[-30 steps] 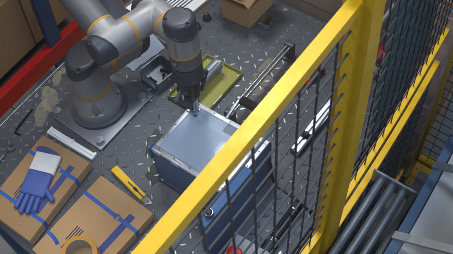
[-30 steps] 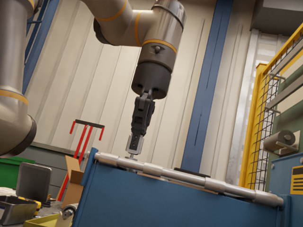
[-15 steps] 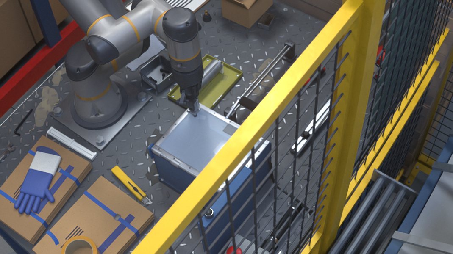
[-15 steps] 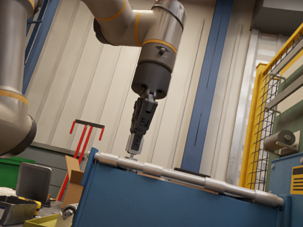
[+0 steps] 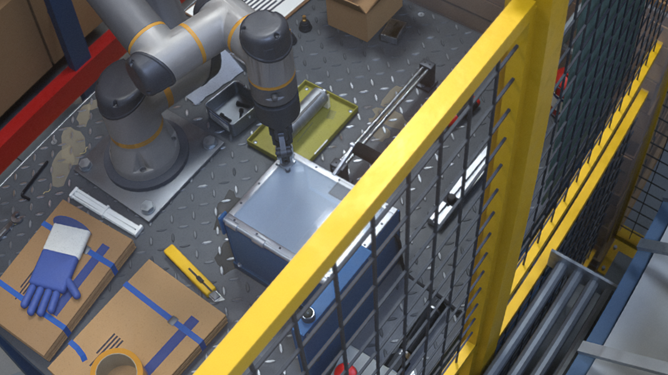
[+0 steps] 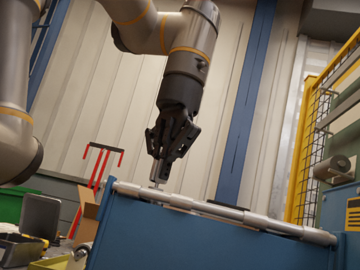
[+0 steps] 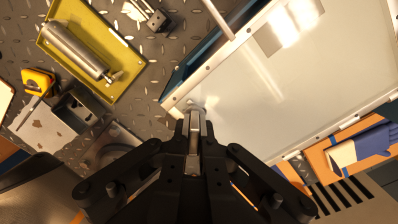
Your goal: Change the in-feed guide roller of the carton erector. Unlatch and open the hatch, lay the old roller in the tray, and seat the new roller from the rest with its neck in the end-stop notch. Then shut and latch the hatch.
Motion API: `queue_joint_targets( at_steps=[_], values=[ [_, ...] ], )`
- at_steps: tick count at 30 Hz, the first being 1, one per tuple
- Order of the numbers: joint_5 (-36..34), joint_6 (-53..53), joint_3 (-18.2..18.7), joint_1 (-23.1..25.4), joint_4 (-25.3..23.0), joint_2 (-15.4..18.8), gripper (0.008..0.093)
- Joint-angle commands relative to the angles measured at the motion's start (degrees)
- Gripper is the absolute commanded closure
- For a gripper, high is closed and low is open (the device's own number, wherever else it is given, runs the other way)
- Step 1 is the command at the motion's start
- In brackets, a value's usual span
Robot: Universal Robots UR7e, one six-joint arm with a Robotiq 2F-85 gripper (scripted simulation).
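The blue carton erector box [image 5: 287, 226] stands in the middle of the steel floor. Its pale hatch [image 5: 287, 203] [image 7: 287, 91] lies flat and closed on top, hinged along one edge [image 6: 221, 213]. A small metal latch [image 7: 194, 117] [image 6: 156, 186] stands at the hatch's corner nearest the tray. A grey roller [image 7: 73, 54] [image 5: 309, 106] lies in the yellow tray [image 5: 305, 121] [image 7: 92, 53] beside the box. My gripper [image 5: 285, 158] [image 6: 159, 174] [image 7: 194, 122] points straight down over that corner. It is closed around the latch.
A dark open metal bin [image 5: 230, 110] [image 7: 78, 110] sits next to the tray and the arm's base. A long rod rest [image 5: 387, 116] runs beyond the box. A yellow mesh fence [image 5: 409, 195] borders the right side. Cardboard sheets, a glove [image 5: 54, 267] and a knife [image 5: 192, 271] lie in front.
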Motion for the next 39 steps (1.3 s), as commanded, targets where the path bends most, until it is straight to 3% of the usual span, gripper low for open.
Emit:
queue_joint_targets(
  at_steps=[1, 21, 39],
  values=[
    [0.00, -1.68, -0.03, 0.00, -0.02, -0.01, 0.0934],
    [0.00, -34.92, -0.03, 0.00, -0.02, -0.01, 0.0934],
    [0.00, -46.19, -0.03, 0.00, -0.02, -0.01, 0.0934]
  ],
)
